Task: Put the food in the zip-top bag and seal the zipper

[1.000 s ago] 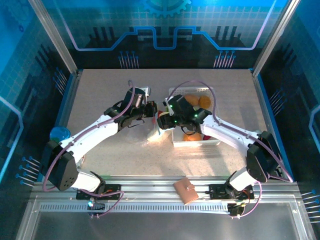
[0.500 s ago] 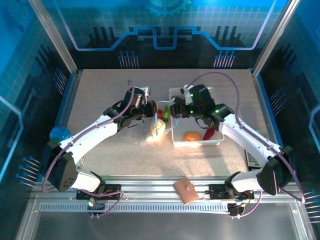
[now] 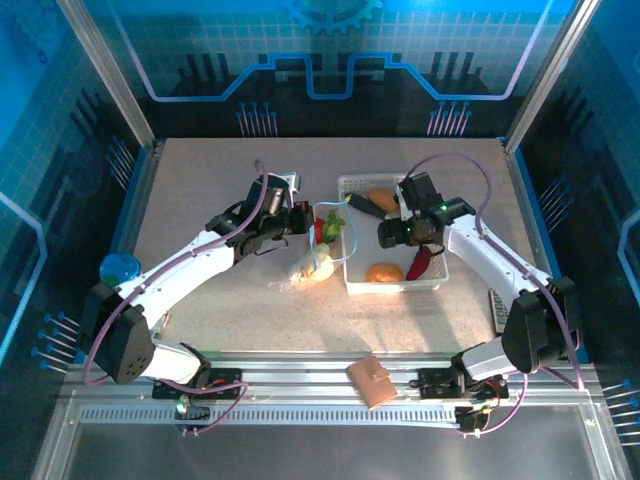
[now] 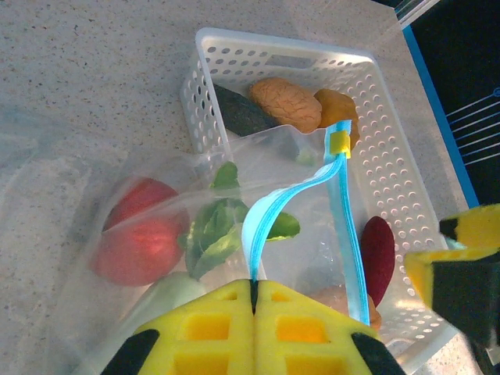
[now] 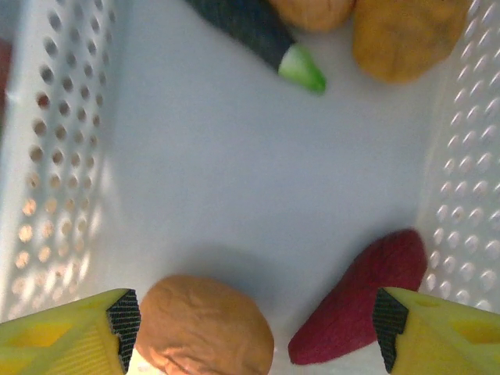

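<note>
- Beside the white basket (image 3: 395, 287), on the tabletop (image 3: 220, 180), the zip-top bag (image 4: 156, 168) lies with a red piece (image 4: 137, 238) and green leaves (image 4: 212, 234) inside.
- Its blue zipper (image 4: 349, 226) is pinched in the left claw (image 4: 254, 285), which is closed tight on the strip.
- Over the basket, the right claw (image 5: 250, 328) hangs wide open, gripping nothing.
- A tan piece (image 5: 205, 324) and a dark red piece (image 5: 359, 301) lie below its fingers.
- A dark green piece (image 5: 246, 23) and an orange piece (image 5: 410, 35) lie at the basket's far end.
</note>
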`<state>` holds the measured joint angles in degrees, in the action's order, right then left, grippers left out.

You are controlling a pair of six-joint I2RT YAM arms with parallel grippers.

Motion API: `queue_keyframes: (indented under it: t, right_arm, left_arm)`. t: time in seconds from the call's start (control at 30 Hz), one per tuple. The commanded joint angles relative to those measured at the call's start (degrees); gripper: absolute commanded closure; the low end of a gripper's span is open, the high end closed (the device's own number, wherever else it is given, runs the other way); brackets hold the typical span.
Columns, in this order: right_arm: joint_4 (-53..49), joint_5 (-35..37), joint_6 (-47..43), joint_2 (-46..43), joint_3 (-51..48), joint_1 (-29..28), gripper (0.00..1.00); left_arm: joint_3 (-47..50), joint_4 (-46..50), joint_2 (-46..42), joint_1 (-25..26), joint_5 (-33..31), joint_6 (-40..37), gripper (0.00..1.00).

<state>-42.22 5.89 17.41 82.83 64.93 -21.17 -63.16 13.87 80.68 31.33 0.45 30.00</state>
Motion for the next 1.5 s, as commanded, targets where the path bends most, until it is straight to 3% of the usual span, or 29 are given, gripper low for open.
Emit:
queue_keyframes:
  t: [0.0, 0.3, 0.7, 0.97, 1.03, 1.3, 1.47]
  right_arm:
    - [-2.93, -8.26, 1.58, -0.14, -1.71, 0.85, 0.2]
    - [-3.91, -14.56, 1.72, 2.93, -6.39, 0.27, 0.18]
    - [1.23, -14.02, 4.63, 7.44, -8.3, -0.89, 0.01]
    - [3.06, -15.14, 4.65, 11.96, -7.74, -1.77, 0.01]
    - [3.1, -15.21, 4.41, 12.68, -7.52, -1.94, 0.03]
    - [3.39, -12.52, 4.63, 12.32, -6.27, -1.92, 0.26]
    - [5.11, -9.32, 4.85, 11.63, -4.18, -1.34, 0.33]
  left_arm:
    - [-0.48, 0.28, -2.02, -0.33, 0.52, -0.82, 1.0]
    - [0.58, 0.02, -3.08, -0.66, 0.08, -1.08, 0.99]
    - [1.28, -0.7, -3.1, -0.92, 0.36, -0.86, 0.99]
    - [1.92, -1.01, -3.34, -1.54, 0.56, -0.87, 0.99]
    - [2.06, -1.2, -3.34, -1.7, 0.52, -0.91, 0.99]
    - [2.52, -1.43, -3.25, -2.07, 0.79, -0.82, 0.99]
    - [2.6, -1.73, -3.17, -2.16, 0.96, -0.65, 0.99]
